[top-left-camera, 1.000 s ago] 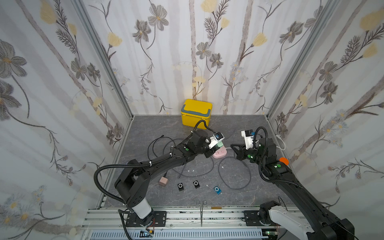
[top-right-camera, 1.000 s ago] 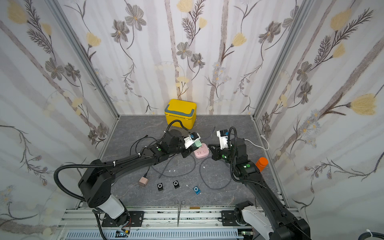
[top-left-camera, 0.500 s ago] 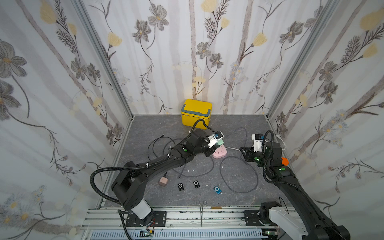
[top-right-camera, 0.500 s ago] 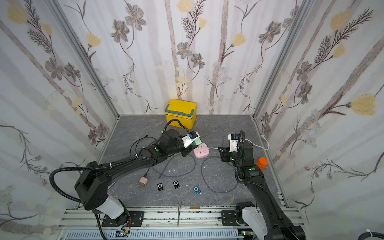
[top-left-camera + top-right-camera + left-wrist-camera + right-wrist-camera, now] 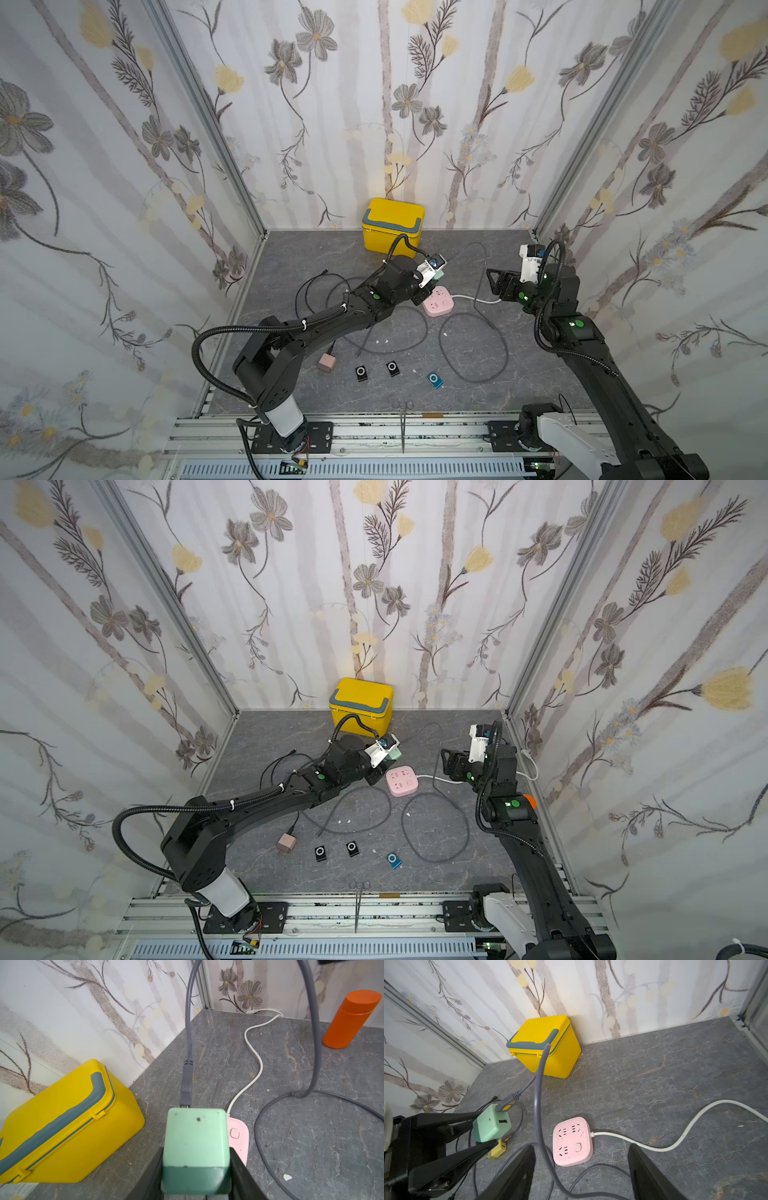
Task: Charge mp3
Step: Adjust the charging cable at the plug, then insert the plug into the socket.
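1. Left claw [image 5: 196,1157]: clamped on the mint-green cube charger [image 5: 196,1138], which has a grey USB cable [image 5: 188,1043] plugged in.
2. Right claw [image 5: 581,1167]: jaws wide apart, gripping nothing, at 3 o'clock of the pink square power strip [image 5: 437,302].
3. Blue clip-type mp3 player [image 5: 434,380]: lies on the grey marbled desk [image 5: 457,395], at 6 o'clock of the strip.

Mp3 players, 3 total: black mp3 [image 5: 362,372], second black mp3 [image 5: 392,368], blue mp3 [image 5: 435,380], all lower centre of frame in both top views.
Plug adapters, 3: green adapter [image 5: 492,1124], yellow adapter [image 5: 497,1151], pinkish adapter [image 5: 327,362].
1x pink power strip [image 5: 437,302], w/ 3 socket sets + 1 button.
1x white cord [image 5: 261,1065].
1x yellow box [image 5: 392,224].
1x orange bottle [image 5: 351,1018].
1x forceps [image 5: 402,428].
2+ grey cables [image 5: 188,1022]; overlaps block exact count.
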